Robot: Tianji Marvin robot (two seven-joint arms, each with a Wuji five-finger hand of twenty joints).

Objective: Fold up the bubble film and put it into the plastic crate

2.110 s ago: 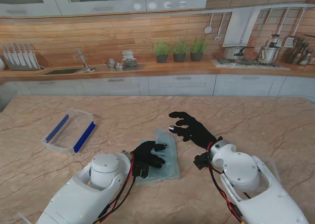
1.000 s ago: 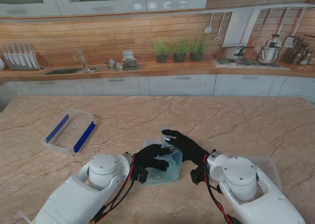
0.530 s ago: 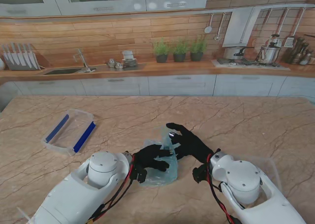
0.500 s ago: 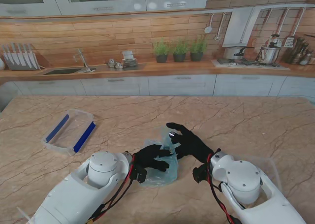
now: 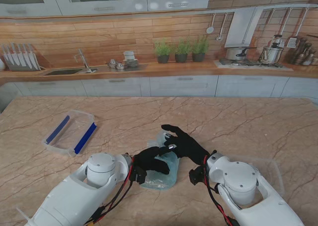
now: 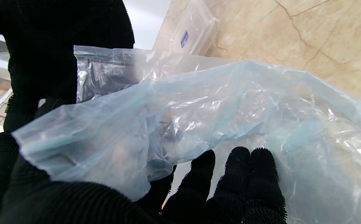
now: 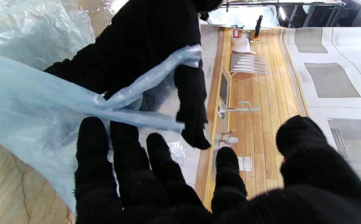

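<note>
The crumpled pale blue bubble film (image 5: 161, 169) lies on the beige marble table (image 5: 238, 121), near the edge closest to me. The black-gloved left hand (image 5: 151, 159) is on the left side of the film and touches it. The black-gloved right hand (image 5: 181, 142) is at the film's right and far side, with its fingers over it. The clear plastic crate with blue strips (image 5: 69, 131) stands well apart from the film, to its left and farther from me.
</note>
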